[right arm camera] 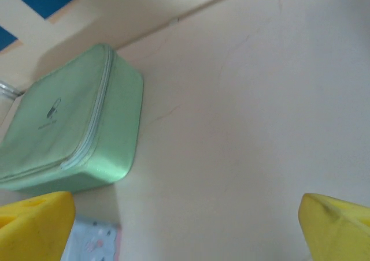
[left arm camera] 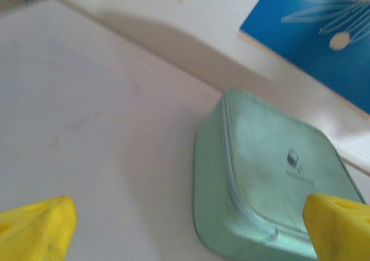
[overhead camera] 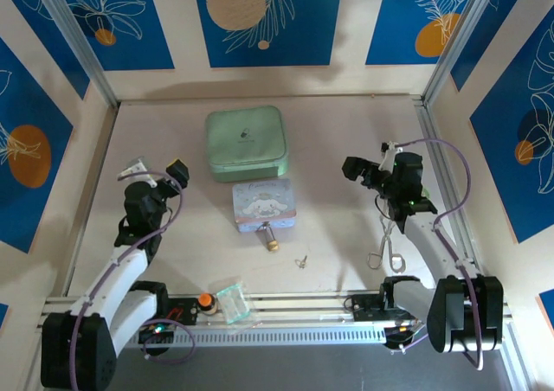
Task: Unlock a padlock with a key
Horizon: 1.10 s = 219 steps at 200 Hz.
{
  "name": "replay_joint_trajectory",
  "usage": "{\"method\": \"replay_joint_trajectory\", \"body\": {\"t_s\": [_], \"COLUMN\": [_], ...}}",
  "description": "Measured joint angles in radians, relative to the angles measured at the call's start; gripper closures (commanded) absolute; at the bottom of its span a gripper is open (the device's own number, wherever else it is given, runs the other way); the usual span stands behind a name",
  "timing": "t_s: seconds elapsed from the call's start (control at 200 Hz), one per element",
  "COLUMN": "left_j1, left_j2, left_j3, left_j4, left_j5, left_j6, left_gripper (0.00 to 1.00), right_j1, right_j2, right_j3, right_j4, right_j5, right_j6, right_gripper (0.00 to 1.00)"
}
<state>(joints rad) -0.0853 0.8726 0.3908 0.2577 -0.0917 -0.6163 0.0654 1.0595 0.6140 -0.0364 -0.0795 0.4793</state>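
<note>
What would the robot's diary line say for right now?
left tool open, holding nothing | right tool open, holding nothing | padlock lying by tin | key lying loose, untouched

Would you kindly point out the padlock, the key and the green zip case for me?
padlock (overhead camera: 273, 244), top external view, on its brass body.
key (overhead camera: 301, 262), top external view, on its thin middle.
green zip case (overhead camera: 246, 140), top external view, centre of its lid.

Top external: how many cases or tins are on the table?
2. The green zip case sits at far centre. The cartoon tin lies right in front of it, nearer the robot. A smaller one could be hidden from this view.
</note>
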Motion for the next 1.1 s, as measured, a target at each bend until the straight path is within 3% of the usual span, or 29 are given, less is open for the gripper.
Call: {"method": "replay_joint_trajectory", "body": {"t_s": [0.2,0.43,0.73,0.91,1.096], "left_j1": [-0.070,-0.399,-0.686,-0.775,-0.819], "left_j2": [0.039,0.041,0.046,0.069,0.100], "left_j3": [0.141,0.177,0.195,0.195,0.195], "left_j4": [-0.304,-0.488,-0.564,-0.562,-0.527], "left_j5": [0.091,0.054,-0.017,-0.048,-0.058], "left_j6": [-0.042,-0.101,-0.208,-0.250,-0.273], "left_gripper": [0.00,0.00,0.00,0.00,0.00], "right_j1": [0.211,0.530,0.845,0.961,1.023], "right_j2": [-0.017,-0.035,0.008,0.132,0.244], "right_j3": [0.029,0.032,0.019,0.018,0.019], "right_j4": [-0.225,-0.408,-0.478,-0.468,-0.454], "right_j5": [0.064,0.256,0.358,0.391,0.418], "right_j6": [0.048,0.113,0.341,0.447,0.509], "right_gripper": [0.13,0.27,0.40,0.50,0.52]}}
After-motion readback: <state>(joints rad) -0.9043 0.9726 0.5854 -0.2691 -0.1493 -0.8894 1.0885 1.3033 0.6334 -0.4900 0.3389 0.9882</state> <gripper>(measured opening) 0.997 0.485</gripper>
